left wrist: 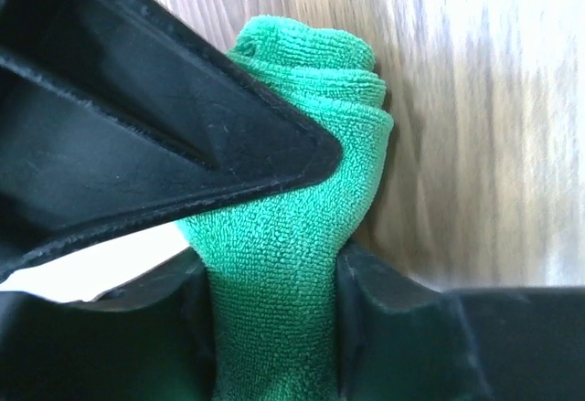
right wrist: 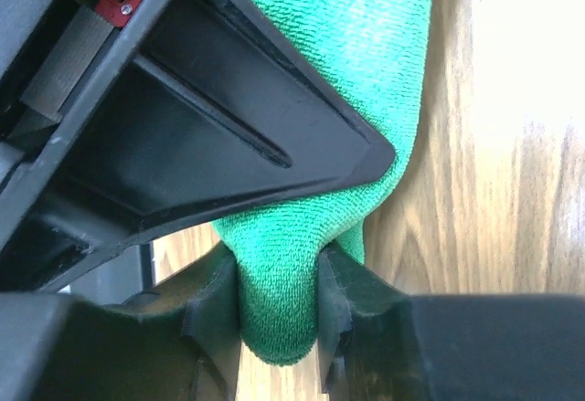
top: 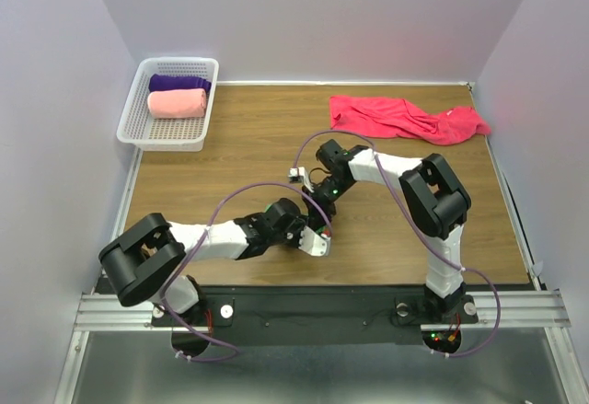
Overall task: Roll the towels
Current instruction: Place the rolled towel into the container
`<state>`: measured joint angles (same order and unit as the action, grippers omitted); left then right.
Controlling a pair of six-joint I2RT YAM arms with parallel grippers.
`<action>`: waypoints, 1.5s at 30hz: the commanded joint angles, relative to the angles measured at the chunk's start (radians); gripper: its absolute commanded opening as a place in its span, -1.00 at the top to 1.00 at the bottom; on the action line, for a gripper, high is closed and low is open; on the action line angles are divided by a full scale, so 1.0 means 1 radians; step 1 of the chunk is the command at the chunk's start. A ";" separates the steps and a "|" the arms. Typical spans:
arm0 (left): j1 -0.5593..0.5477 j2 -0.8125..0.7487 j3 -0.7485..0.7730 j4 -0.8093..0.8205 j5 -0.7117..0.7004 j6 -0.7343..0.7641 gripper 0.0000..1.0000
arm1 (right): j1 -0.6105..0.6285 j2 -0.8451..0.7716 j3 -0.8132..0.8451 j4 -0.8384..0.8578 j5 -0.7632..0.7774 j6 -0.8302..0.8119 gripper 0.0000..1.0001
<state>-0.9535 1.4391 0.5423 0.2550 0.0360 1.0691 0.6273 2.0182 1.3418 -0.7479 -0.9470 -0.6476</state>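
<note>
Arms bent in toward each other over the middle of the wooden table point(top: 239, 146), elbows stuck out to either side and wrists almost meeting. From where I stood the left gripper point(top: 316, 241) reached in from the near left, and the right gripper point(top: 324, 211) came down just beyond it. Both had their jaws pinched on the green towel point(left wrist: 283, 264), which lay low against the wood between them. In the left wrist view its rolled end showed layered folds past the fingertip point(left wrist: 311, 150); in the right wrist view the cloth was squeezed narrow. Well apart, the crimson towel point(top: 409, 119) lay crumpled at the far right. The white basket point(top: 138, 132) at the far left held the purple towel point(top: 179, 82) and the salmon-pink towel point(top: 177, 103), both rolled, side by side.
</note>
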 commanded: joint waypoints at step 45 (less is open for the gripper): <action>1.266 0.533 1.449 -0.837 0.536 0.838 1.00 | -0.405 -0.098 0.195 -0.266 0.022 0.071 -0.62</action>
<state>0.3126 1.9678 1.9480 -0.5678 0.5270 1.8076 0.2283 1.9068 1.5276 -0.9955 -0.9092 -0.5930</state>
